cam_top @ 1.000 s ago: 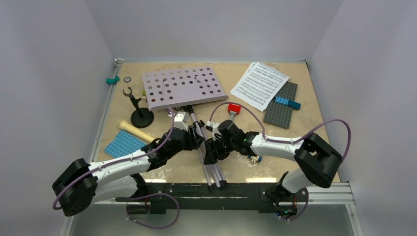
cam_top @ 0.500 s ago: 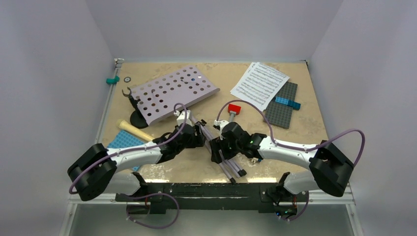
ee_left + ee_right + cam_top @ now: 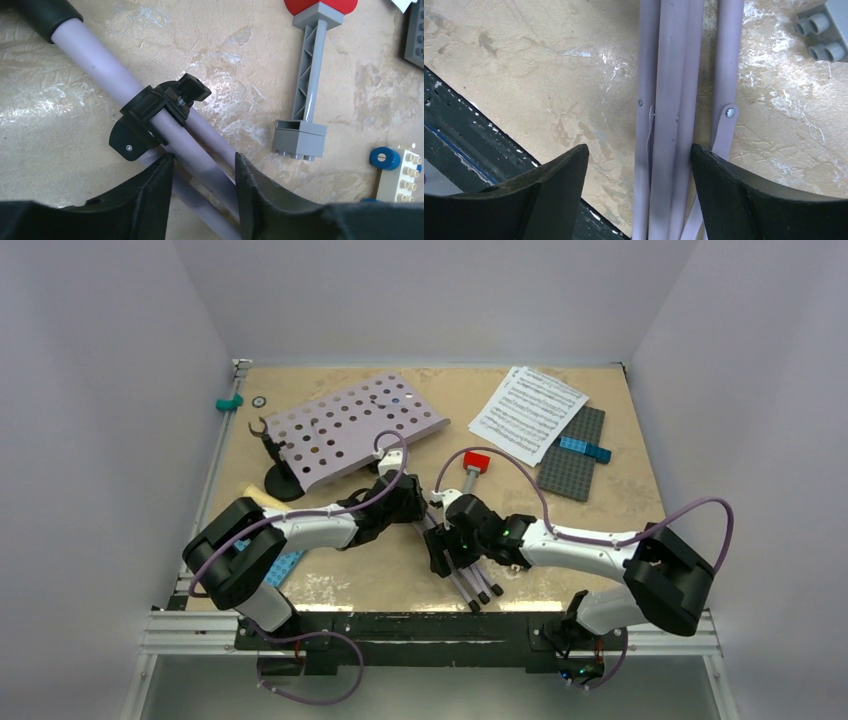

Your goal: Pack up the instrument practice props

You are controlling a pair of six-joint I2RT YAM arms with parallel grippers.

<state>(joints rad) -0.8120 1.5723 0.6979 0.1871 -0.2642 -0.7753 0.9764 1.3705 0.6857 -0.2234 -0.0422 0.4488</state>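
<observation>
1. The lilac music stand (image 3: 350, 428) lies tipped over and unpacked. No case or box shows in any view, so the job looks to be in its early part. The stand's long axis runs on a diagonal. Its perforated desk (image 3: 325, 445) points to the far left. Its tripod legs (image 3: 478, 585) point toward the robot, drawn together in a bundle that reads as folded.
2. The white sheet-music pages (image 3: 528, 410) lie loose and untouched, well to the right of the desk.
3. The black mic stand (image 3: 280, 482) stands upright at the desk's near-left corner, which partly hides its round base.
4. The cream-yellow toy microphone (image 3: 252, 497) lies near-left of the desk, just past the mic stand. These three props are left to pack.
5. The right gripper (image 3: 639, 150) straddles the legs well down from the desk. Its jaws are wide, with a gap showing on one side, so it has no grip.
6. The left gripper (image 3: 202, 172) sits by the black clamp collar (image 3: 150, 122), closer to the desk. Its jaws are narrow and pressed on the lilac tubes.
</observation>
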